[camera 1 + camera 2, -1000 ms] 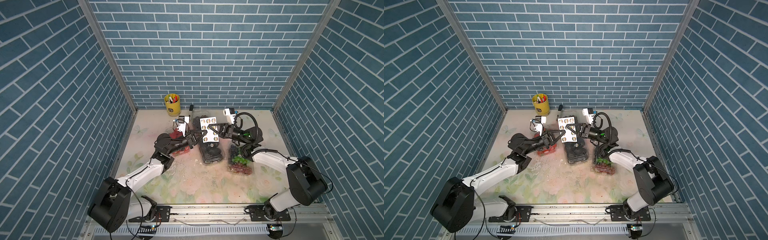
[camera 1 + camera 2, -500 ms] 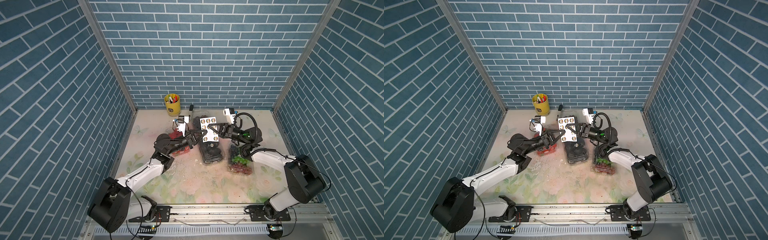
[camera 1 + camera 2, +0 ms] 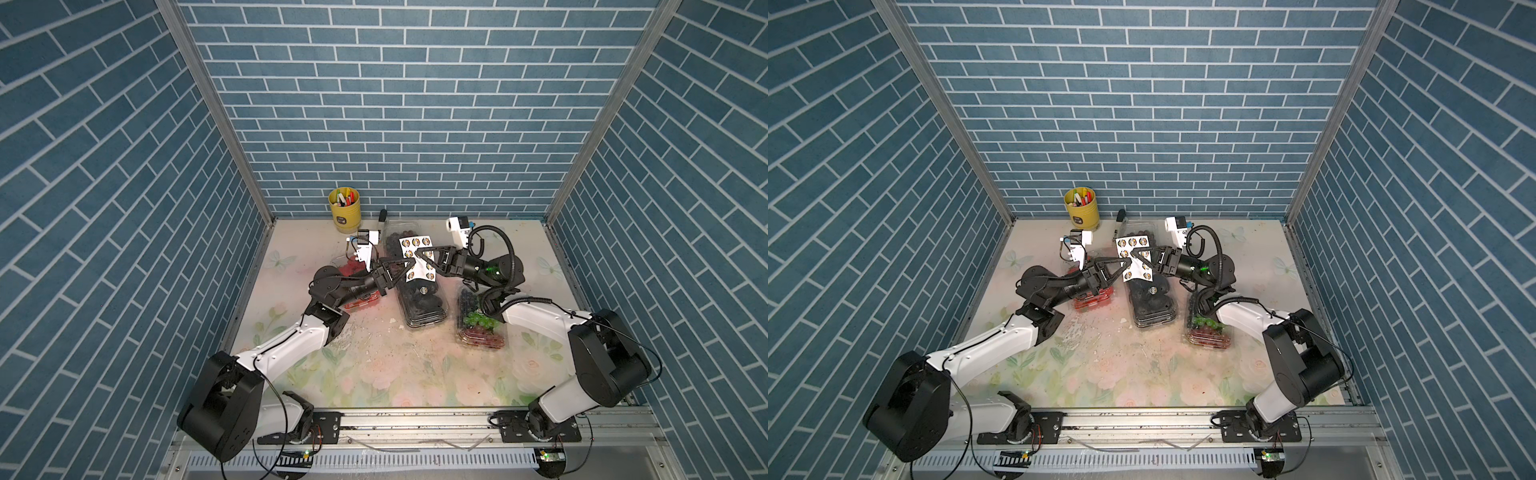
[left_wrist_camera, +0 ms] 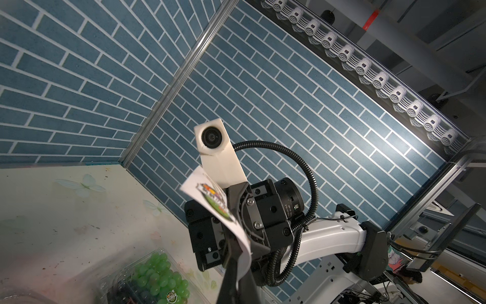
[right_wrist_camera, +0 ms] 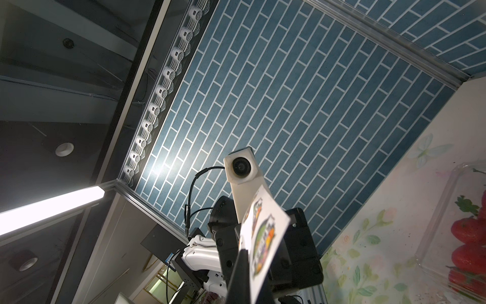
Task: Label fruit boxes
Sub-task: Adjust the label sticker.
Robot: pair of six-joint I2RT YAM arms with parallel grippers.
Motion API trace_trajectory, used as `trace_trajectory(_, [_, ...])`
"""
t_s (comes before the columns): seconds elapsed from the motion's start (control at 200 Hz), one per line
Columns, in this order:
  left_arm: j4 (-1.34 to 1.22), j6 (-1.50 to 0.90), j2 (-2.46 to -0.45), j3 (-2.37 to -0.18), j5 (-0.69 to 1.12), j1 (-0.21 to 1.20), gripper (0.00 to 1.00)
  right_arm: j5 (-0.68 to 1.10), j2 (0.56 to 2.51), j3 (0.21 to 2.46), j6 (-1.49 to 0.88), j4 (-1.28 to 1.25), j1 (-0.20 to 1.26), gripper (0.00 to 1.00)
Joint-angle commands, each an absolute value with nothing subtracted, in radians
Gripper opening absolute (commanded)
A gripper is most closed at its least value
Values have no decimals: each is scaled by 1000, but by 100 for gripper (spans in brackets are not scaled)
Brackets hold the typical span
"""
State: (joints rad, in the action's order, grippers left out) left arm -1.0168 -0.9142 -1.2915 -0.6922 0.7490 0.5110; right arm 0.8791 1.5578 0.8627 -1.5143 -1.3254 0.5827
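We find the table (image 3: pixel 374 374) carrying four fruit boxes. The black-fruit box (image 3: pixel 424 303) is the largest and lies straight below the meeting fingertips. Its long axis runs from the front rail toward the back wall, the far end leaning slightly left (a round sticker (image 3: pixel 424 291) shows on its lid). The mixed-grape box (image 3: pixel 480 328) lies roughly parallel, on the rail side of the right fingers, under that arm. The strawberry box (image 3: pixel 361 305) sits beneath the base of the left fingers. The purple-grape box (image 3: pixel 395 237) lies just beyond the fingertips. The sticker sheet (image 3: pixel 415 257) is held clear of the boxes, long axis matching the black-fruit box, printed face upward. The left gripper (image 3: pixel 409 266) and right gripper (image 3: pixel 420 259) each pinch it tight from opposite edges. Against the earlier frames, we see the sheet bent slightly, but no shift in the boxes.
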Motion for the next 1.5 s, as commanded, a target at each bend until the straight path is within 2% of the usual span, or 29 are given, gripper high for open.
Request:
trace_trajectory(0.0, [-1031,-890,-1302,-729,728,508,0,927,1546,856,-1546,-1377,597,0])
trace_trajectory(1.495, [-988,-864,-1271,-708,705,495,0,918,1531,830,-1520,-1338,585,0])
